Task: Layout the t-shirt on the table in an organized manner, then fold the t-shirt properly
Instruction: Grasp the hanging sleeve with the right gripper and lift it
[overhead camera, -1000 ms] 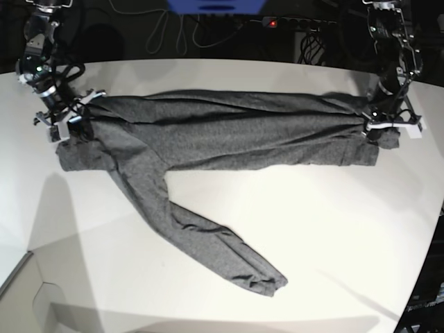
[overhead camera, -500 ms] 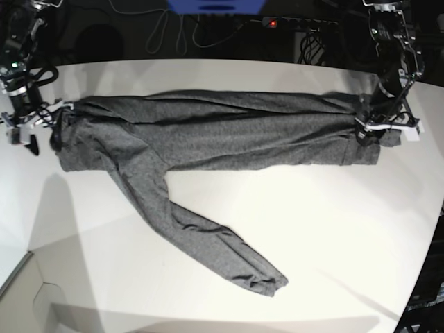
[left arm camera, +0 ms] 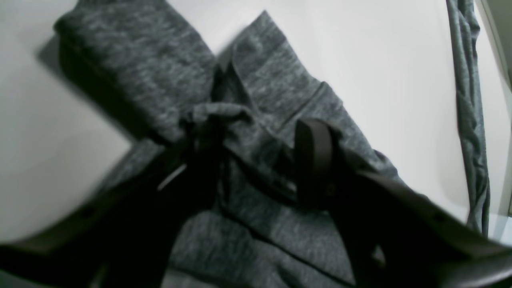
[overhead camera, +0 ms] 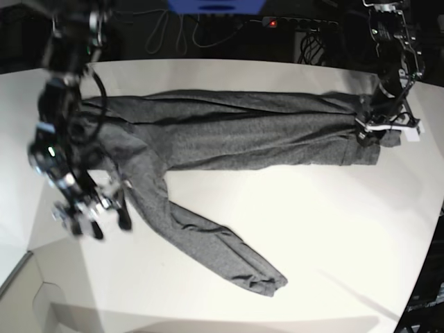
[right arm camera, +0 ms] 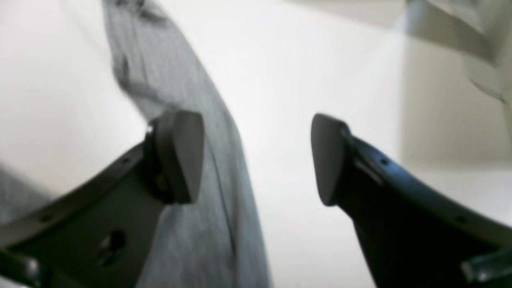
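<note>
The heathered dark grey knit t-shirt (overhead camera: 229, 132) lies across the wide white matte table (overhead camera: 333, 229) as a long wrinkled band, with one sleeve trailing toward five o'clock. It is stretched but not spread flat, and no fold is made, so most of the work remains. At three o'clock the left gripper (left arm camera: 260, 156) straddles bunched cloth, jaws part-open; I cannot tell whether it grips. At eight o'clock the right gripper (right arm camera: 256, 160) gapes wide, holding nothing.

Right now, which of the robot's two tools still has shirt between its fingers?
The left tool: t-shirt fabric bunches between its fingers at the far end. The right tool gapes wide with nothing between them.
</note>
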Available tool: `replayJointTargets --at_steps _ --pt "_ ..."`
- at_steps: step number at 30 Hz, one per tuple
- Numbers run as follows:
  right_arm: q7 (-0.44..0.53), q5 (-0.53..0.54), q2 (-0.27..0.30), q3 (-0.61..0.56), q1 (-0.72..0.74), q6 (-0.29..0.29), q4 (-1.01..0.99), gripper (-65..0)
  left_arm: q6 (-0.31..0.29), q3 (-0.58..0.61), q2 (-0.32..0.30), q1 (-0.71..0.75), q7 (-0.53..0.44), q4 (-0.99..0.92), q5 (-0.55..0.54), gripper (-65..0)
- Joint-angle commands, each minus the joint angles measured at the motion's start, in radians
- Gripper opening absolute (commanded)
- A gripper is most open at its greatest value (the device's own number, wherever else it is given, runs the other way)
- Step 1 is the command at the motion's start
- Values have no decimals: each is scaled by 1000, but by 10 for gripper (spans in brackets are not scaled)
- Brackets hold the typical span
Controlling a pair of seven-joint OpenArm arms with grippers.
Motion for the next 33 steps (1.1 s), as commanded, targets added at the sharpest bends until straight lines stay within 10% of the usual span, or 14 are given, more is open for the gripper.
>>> replayJointTargets --at_steps 1,8,20,23,28,33 --pt "15 12 7 -3 56 3 -37 -225 1 -5 -14 -3 -7 15 -3 -352" --pt "35 -48 3 -15 288 3 -476 -226 1 -5 -14 -3 -9 15 -3 -352" --pt "370 -211 -5 -13 384 -78 -890 -228 1 -5 -14 -3 -9 15 -3 -352" --pt "377 -211 -7 -13 386 -78 -905 -317 1 -5 -14 -3 -9 15 -3 -352" --pt "373 -211 -10 -49 380 -78 -905 -650 1 -5 -12 -3 -7 15 -3 -352" --pt "377 -208 -19 -125 355 -78 -873 -650 1 -5 -12 -16 -4 38 -3 -352"
